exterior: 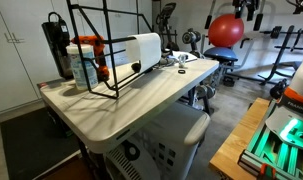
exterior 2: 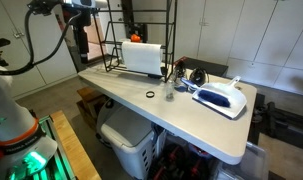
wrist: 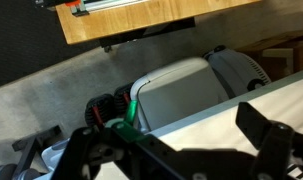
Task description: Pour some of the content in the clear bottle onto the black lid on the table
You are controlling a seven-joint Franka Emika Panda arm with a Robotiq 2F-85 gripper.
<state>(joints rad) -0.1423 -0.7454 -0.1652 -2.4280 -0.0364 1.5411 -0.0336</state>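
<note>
The clear bottle (exterior 2: 169,92) stands upright near the middle of the white table (exterior 2: 191,125). The black lid (exterior 2: 150,94) lies flat just beside it, on the side toward the table's edge. My gripper (wrist: 176,150) is open and empty, its dark fingers spread wide at the bottom of the wrist view. It is high above the table's end, at the top of an exterior view (exterior 2: 79,10), far from the bottle and the lid. Neither the bottle nor the lid shows in the wrist view.
A white roll (exterior 2: 143,57) lies in a black wire rack (exterior: 101,50), with a bluish bottle with a white top (exterior: 87,62) and a tall black canister (exterior: 56,45) beside it. A white dustpan with a blue brush (exterior 2: 221,97) lies past the bottle. A white appliance (wrist: 181,85) stands under the table.
</note>
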